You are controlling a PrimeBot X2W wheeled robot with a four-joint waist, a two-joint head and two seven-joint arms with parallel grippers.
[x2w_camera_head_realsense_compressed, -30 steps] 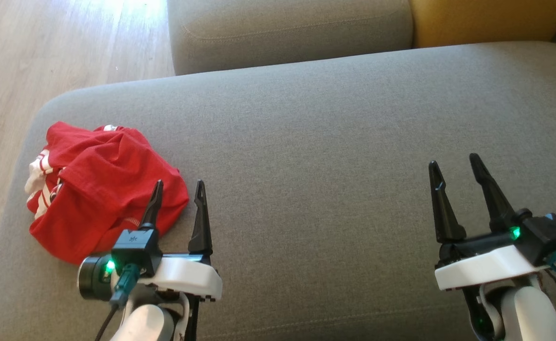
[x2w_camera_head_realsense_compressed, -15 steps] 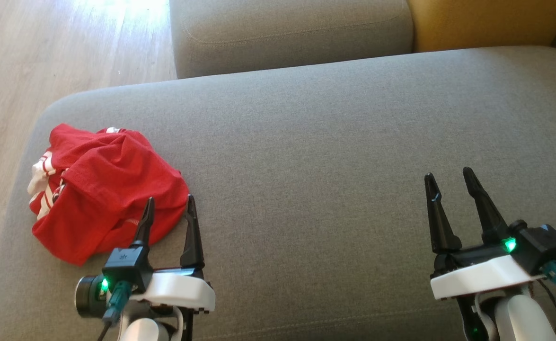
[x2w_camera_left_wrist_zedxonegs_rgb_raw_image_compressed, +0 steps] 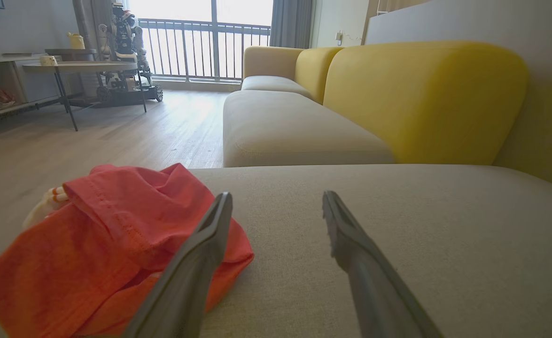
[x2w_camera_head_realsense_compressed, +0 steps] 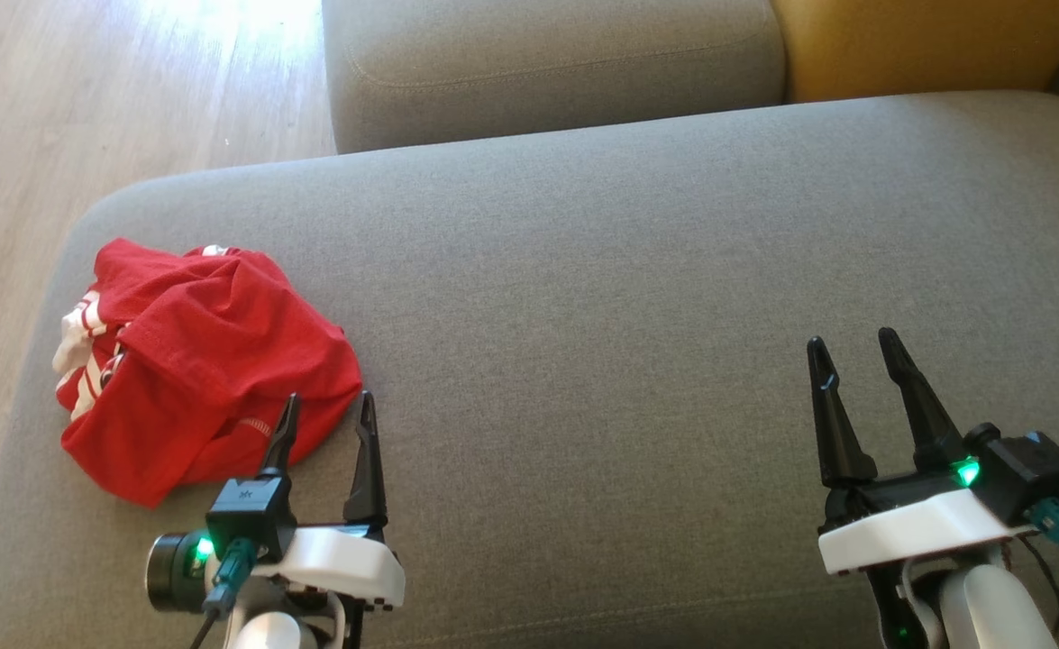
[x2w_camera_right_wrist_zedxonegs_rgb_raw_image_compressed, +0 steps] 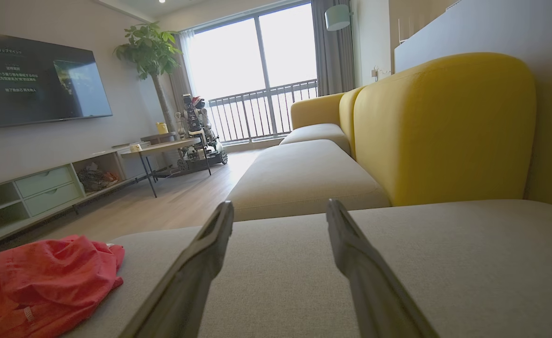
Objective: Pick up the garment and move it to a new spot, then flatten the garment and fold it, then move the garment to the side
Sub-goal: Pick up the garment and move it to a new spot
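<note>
A wide grey sofa seat (x2w_camera_head_realsense_compressed: 637,270) of finely woven, slightly nubby fabric with rounded edges spans the head view. A smooth yellow back cushion (x2w_camera_head_realsense_compressed: 908,45) sits beyond it, and a pale wooden floor (x2w_camera_head_realsense_compressed: 87,90) lies to its left.

Near the seat's left end lies the garment (x2w_camera_head_realsense_compressed: 205,361), a soft red knit with white striped trim. It is crumpled into a rounded heap of folds, with stitched hems showing.

By the look of it, no step is done: lifting, moving, flattening, folding and setting aside all remain.

The left gripper (x2w_camera_head_realsense_compressed: 329,397) is spread and empty at the heap's near right edge. Whether one dark tapered finger touches the cloth cannot be told. The right gripper (x2w_camera_head_realsense_compressed: 852,338), also parted and empty, hovers well apart over bare cushion.
</note>
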